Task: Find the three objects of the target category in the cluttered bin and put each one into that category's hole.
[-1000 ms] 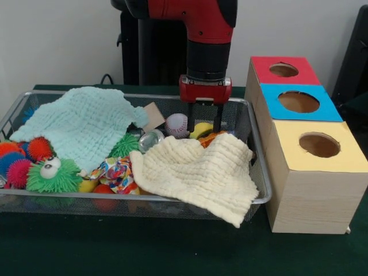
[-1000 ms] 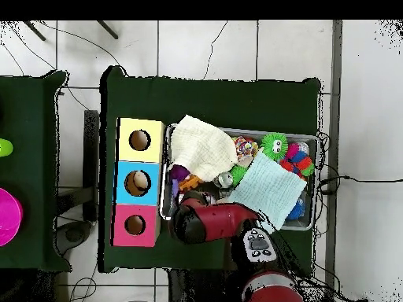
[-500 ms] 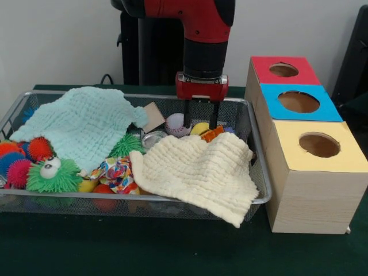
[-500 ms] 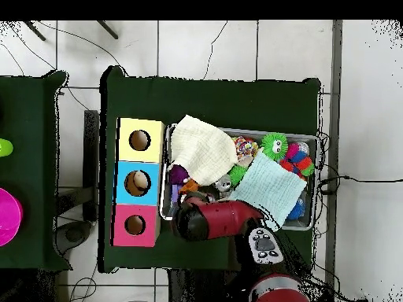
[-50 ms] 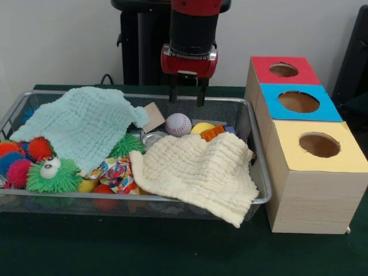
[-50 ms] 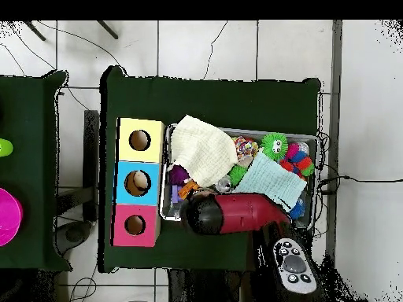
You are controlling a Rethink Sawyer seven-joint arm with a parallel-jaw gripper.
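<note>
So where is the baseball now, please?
In the front view the baseball lies uncovered at the back of the wire bin, below the open gripper, left of a yellow ball.

- The gripper [image 5: 187,99] hung above the bin's [image 5: 260,172] far edge, with open air beneath.
- A cream cloth [image 5: 198,172] covered the bin's near right corner; a mint cloth [image 5: 80,123] blanketed the far left.
- The box [image 5: 307,172] walled the bin's right edge.

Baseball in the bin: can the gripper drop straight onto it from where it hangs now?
Probably yes. The baseball lies uncovered beside the cream cloth, and the open gripper hangs empty just above it.
</note>
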